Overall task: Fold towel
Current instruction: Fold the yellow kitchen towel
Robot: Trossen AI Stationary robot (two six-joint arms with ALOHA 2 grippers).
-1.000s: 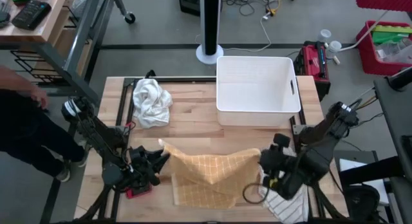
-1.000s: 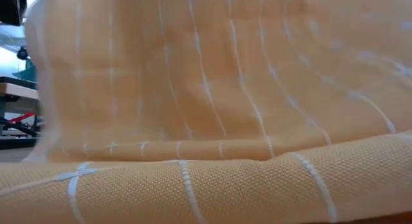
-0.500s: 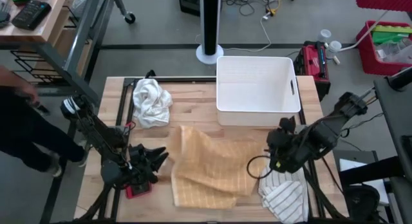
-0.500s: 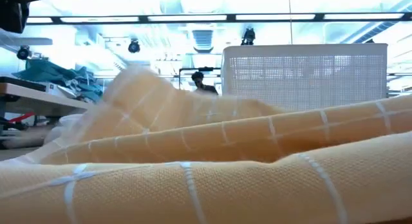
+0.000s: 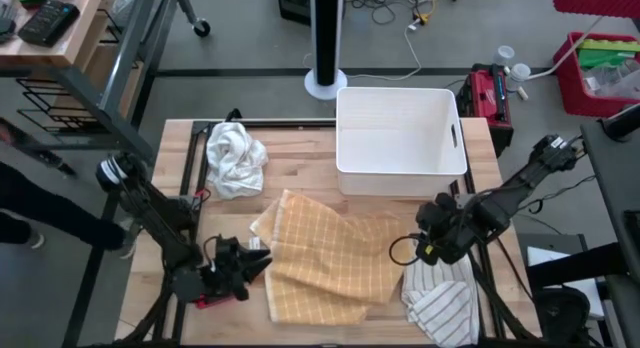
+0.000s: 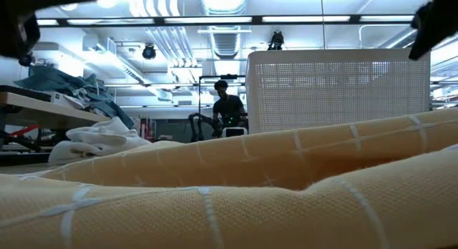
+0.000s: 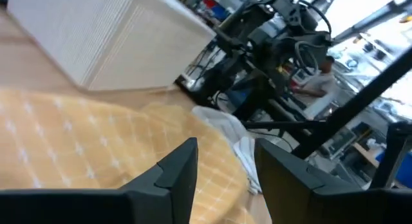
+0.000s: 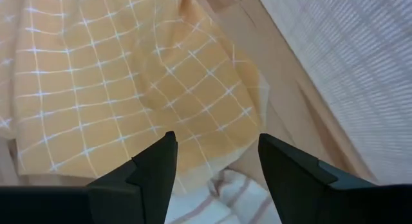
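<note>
Orange checked towel (image 5: 330,263) lies loosely folded at mid-table, released by both grippers.

Its far edge stops just short of the white bin (image 5: 400,138); its right edge touches a striped cloth (image 5: 440,306). Left gripper (image 5: 252,266) sits at the towel's left edge, fingers apart, holding nothing. Right gripper (image 5: 425,246) hovers at the right edge, jaws wide and empty. A white rag (image 5: 235,158) occupies the far-left corner; bare wood (image 5: 300,183) remains between rag and bin.
</note>
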